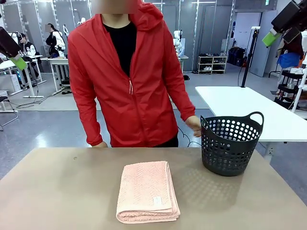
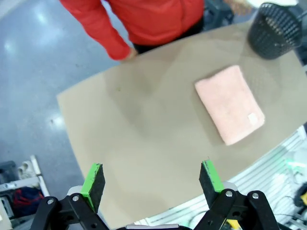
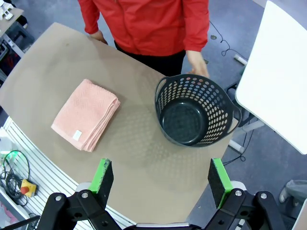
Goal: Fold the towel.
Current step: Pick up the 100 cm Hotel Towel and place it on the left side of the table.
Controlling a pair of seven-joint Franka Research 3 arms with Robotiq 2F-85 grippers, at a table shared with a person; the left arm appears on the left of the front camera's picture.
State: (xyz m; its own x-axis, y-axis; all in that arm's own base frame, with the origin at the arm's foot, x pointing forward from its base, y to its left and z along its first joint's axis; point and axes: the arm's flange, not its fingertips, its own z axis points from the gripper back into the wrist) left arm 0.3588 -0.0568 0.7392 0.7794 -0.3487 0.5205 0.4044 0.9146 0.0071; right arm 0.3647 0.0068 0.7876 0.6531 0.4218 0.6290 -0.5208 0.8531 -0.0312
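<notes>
The towel [image 1: 147, 191] lies folded into a thick rectangle on the tabletop [image 1: 57, 191], near the robot's edge and around the middle. A dark perforated basket [image 1: 230, 143] stands upright well to its right. The person's hand [image 1: 194, 125] touches the basket's far rim. The left hand [image 2: 151, 179] hangs high above the tabletop, fingers spread wide, holding nothing. The right hand [image 3: 161, 179] is likewise raised, wide open and empty.

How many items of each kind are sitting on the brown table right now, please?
Towel: 1, pink and folded
Basket: 1, dark and empty
Total: 2
</notes>
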